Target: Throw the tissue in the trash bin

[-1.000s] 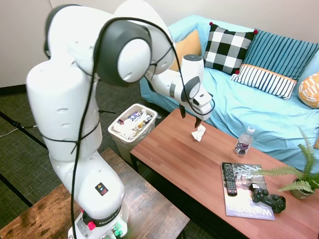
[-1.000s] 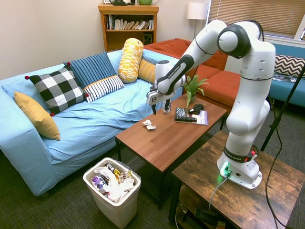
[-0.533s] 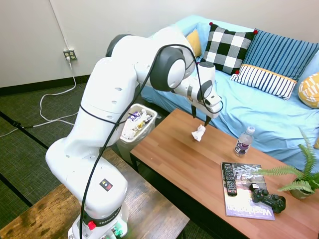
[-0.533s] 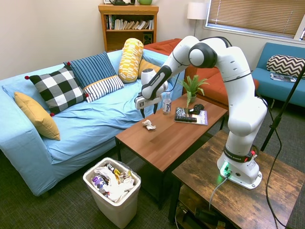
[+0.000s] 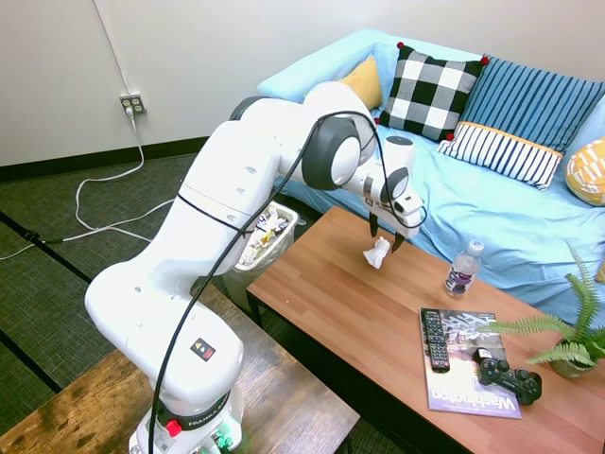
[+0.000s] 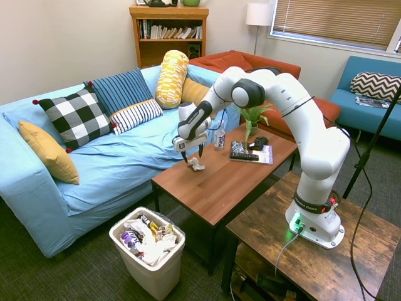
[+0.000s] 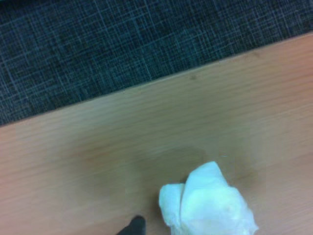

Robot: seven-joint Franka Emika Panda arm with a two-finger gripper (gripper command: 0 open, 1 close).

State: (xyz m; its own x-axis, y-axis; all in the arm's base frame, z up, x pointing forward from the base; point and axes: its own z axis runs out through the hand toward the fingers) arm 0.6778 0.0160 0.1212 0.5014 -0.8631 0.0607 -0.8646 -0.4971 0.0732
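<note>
The gripper point(image 5: 386, 234) hung just over the tissue point(image 5: 377, 252) with its two dark fingers spread apart, one on each side of the wad, and it had hold of nothing. The tissue lay on the coffee table point(image 5: 359, 322) near the edge that faced the sofa point(image 5: 473, 203), and in the wrist view it showed as a soft white crumpled lump point(image 7: 208, 203) on the wood, with dark carpet point(image 7: 122, 44) beyond the table edge. The trash bin point(image 6: 149, 253) stood on the floor by the short end of the table, well apart from the tissue; it was white, with a wide rim, and it was nearly full of crumpled white papers and some coloured wrappers. Further along the table there stood a water bottle point(image 5: 462, 270) upright, and beyond it lay a magazine point(image 5: 468, 369) with a remote control point(image 5: 434, 340) and a black game controller point(image 5: 509, 375) on it, and a small fern in a pot point(image 5: 572, 339) at the far end. The sofa had a light blue cover and carried a checked pillow point(image 5: 433, 90), striped pillows point(image 5: 529, 99) and a mustard pillow point(image 6: 49, 152). Behind it a wooden bookshelf point(image 6: 168, 34) stood against the wall, and an orange sofa point(image 6: 285, 94) was seen under the window blinds point(image 6: 338, 22).
</note>
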